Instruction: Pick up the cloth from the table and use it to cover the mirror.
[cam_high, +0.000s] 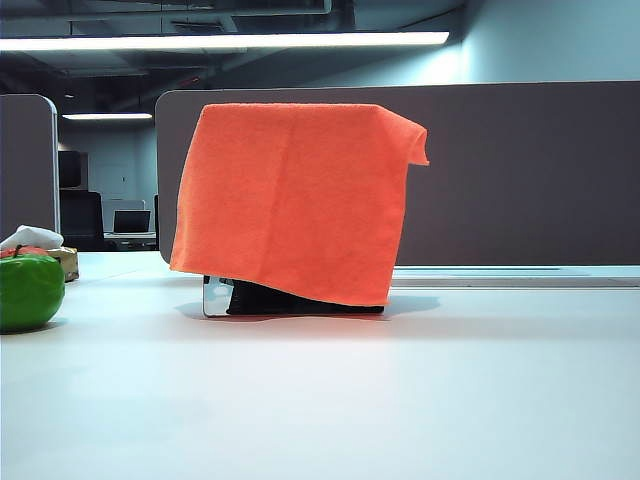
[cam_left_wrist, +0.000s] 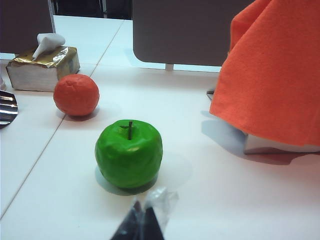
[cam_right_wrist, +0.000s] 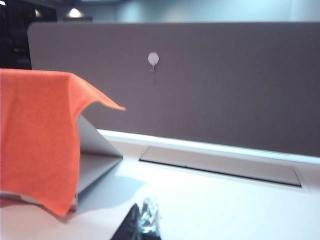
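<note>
- The bright orange, soft microfibre cloth is draped over the frameless upright mirror, of which only a lower corner and strip of the pane and the pale grey stand show beneath the hem.
- The task is judged all but done; the step in hand is a clean retreat of both arms.
- The left gripper is seen low over the plain white bench, its fingers pressed together and holding nothing, near a glossy green apple.
- The right gripper is likewise drawn shut and empty, apart from the cloth's hanging edge.
- Any withdrawal is best kept away from the loose corner, since a snag could drag the cloth off.
- The apple, the round orange fruit and the gold tissue box are best left undisturbed.
- The exposed corner suggests the cover is slightly short on one side; a gentle tug there might be considered.
</note>
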